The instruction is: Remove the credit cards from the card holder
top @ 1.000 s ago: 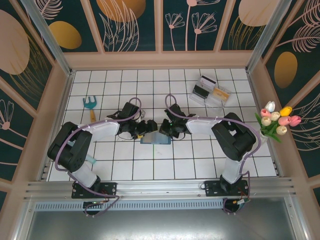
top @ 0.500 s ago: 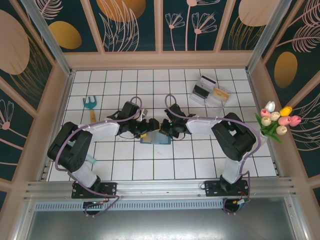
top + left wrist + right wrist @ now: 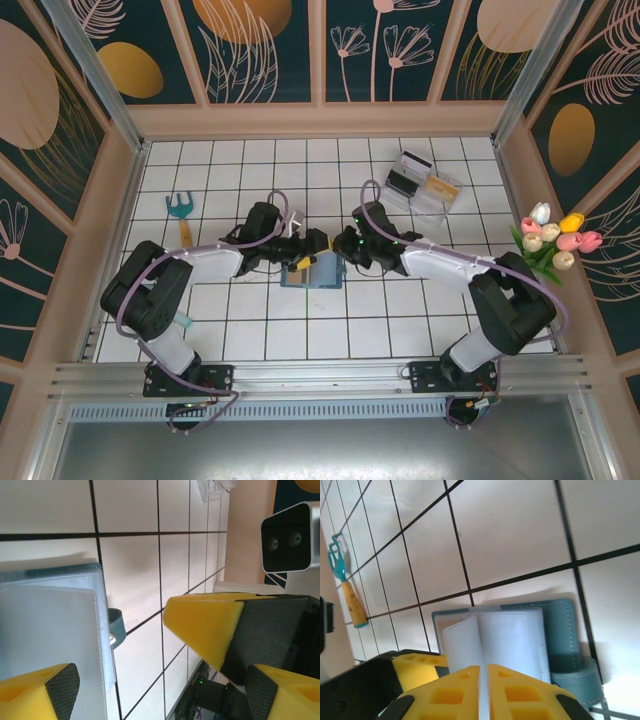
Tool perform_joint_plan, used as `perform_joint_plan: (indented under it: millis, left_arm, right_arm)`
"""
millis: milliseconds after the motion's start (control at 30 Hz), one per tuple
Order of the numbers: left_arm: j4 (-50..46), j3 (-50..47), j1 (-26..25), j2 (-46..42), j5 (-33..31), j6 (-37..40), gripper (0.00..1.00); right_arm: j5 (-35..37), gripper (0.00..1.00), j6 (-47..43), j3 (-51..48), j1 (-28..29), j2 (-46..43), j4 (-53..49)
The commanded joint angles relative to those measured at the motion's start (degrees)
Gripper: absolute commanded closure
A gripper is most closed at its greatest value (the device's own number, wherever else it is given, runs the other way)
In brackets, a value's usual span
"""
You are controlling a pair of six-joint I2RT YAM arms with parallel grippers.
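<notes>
The teal card holder (image 3: 313,274) lies open on the white tiles at mid-table, its clear inner sleeves (image 3: 512,640) fanned up. My right gripper (image 3: 484,672) is nearly shut and empty, above the holder (image 3: 565,625). My left gripper (image 3: 165,700) is open above the holder, with its fingers (image 3: 50,690) spread wide over it. A greyish credit card with a dark stripe (image 3: 413,163) and a yellow-orange card (image 3: 441,186) rest in the clear tray.
The clear plastic tray (image 3: 395,195) sits at the back right. A teal hand fork with a wooden handle (image 3: 181,212) lies at the left. A bunch of tulips (image 3: 555,240) stands by the right wall. Framed walls enclose the tiled floor.
The right arm has stretched out, its elbow swinging right, and its gripper has drawn back a little to the right. The left gripper has moved right, above the holder.
</notes>
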Motion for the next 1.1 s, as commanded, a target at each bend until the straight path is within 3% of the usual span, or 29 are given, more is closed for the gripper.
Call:
perform_joint_plan:
  millis: [0,333,533,833,1067]
  left_arm:
    - [4.05,0.04,-1.08,2.9,1.41,-2.54,0.12]
    - [1.12,-0.3,-1.91,6.77,-2.3,-1.85,0.17]
    - [-6.52,0.75,-1.94,4.85,-7.6,1.68,0.43]
    - [-7.68,0.42,-1.88,4.83,-8.22,2.14,0.6]
    - [-12.33,2.87,-1.89,2.35,-9.55,4.01,0.63]
  right_arm:
    - [2.16,0.86,3.16,-2.72,-1.12,-2.76,2.11]
    - [-0.35,0.87,2.71,-2.34,-1.46,-0.71,2.67]
    - [-2.76,0.99,1.56,-0.09,-0.55,3.32,2.41]
    - [-6.05,1.0,0.44,2.59,1.04,8.31,3.67]
    - [-6.16,0.99,-0.5,4.01,1.2,12.13,0.23]
